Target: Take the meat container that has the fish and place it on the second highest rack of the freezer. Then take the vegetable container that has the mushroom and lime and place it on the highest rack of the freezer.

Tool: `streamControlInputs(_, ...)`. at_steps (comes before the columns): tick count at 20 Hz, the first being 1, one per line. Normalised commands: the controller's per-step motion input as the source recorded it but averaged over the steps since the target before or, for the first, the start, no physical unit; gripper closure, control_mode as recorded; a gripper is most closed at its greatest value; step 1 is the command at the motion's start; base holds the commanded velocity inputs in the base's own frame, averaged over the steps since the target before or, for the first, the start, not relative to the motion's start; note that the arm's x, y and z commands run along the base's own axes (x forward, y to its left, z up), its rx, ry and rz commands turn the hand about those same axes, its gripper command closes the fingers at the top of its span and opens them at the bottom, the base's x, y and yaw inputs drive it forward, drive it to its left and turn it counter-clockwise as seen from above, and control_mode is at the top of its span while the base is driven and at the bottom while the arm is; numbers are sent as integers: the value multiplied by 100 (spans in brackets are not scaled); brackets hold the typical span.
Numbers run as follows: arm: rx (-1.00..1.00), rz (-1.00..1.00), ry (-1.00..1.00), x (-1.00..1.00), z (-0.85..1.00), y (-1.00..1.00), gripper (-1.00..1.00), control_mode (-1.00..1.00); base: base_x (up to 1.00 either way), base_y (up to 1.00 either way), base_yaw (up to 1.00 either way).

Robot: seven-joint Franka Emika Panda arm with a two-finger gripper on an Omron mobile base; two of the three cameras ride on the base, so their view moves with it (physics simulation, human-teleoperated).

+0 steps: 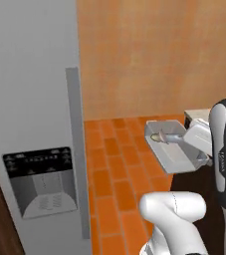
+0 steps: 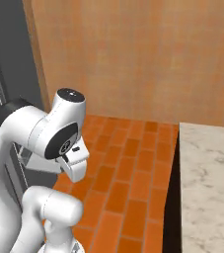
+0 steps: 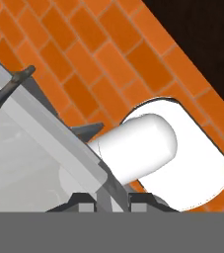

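Aloft, meat container (image 1: 171,149) with fish (image 1: 165,136), rim pinched in hand (image 3: 111,197), beside freezer (image 1: 30,99).

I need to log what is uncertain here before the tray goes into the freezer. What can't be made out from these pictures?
- Freezer racks: left base view, its door is open with its outer face towards the camera, so the interior is hidden.
- Fish: left base view, its far end hidden by the claw; hand view, cut off by the left edge.
- Claw grip: hand view, fingertips cut by the bottom band, though they straddle the tray rim.
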Motion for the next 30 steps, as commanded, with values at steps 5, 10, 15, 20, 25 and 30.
streamControlInputs(5,0,0,0,0,0,0,100,100,100,-6,6)
streamControlInputs(10,0,0,0,0,0,0,100,100,100,-35,4)
streamControlInputs(15,0,0,0,0,0,0,100,100,100,-65,6)
streamControlInputs(20,0,0,0,0,0,0,100,100,100,-44,11)
streamControlInputs(25,0,0,0,0,0,0,100,100,100,-21,18)
streamControlInputs(30,0,0,0,0,0,0,100,100,87,-3,59)
